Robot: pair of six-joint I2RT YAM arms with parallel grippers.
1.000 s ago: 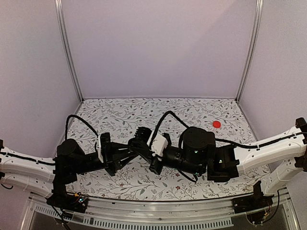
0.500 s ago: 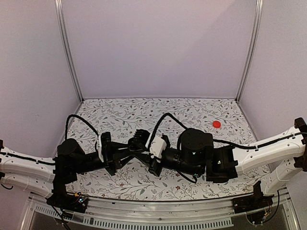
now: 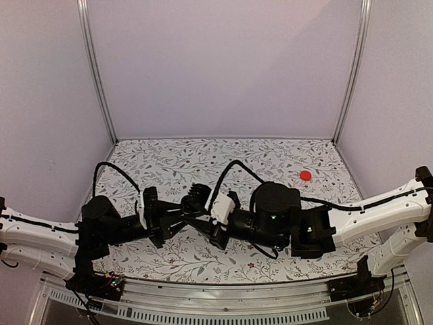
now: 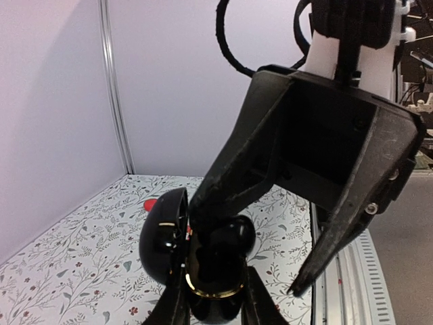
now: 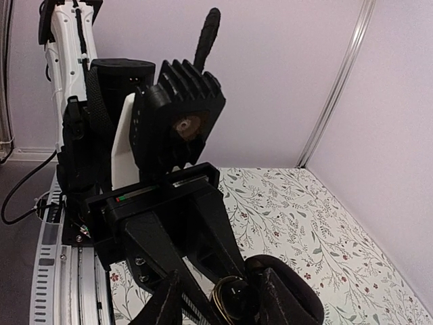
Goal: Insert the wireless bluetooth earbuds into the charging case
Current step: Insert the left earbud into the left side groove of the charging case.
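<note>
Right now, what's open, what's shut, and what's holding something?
charging case: lid open, held above the table.
left gripper: shut on the charging case.
right gripper: open, above the case.
black earbud: seems to sit in the case, ungripped.
red disc: lying on the table, far from the case.

The case [image 4: 213,306] is glossy black plastic, its rim [image 4: 210,293] gold and metal-like. The right gripper [image 4: 250,252] is matt black plastic. The table cover [image 3: 169,159] looks matt, perhaps printed cloth. The posts [image 3: 95,68] are brushed metal.
</note>
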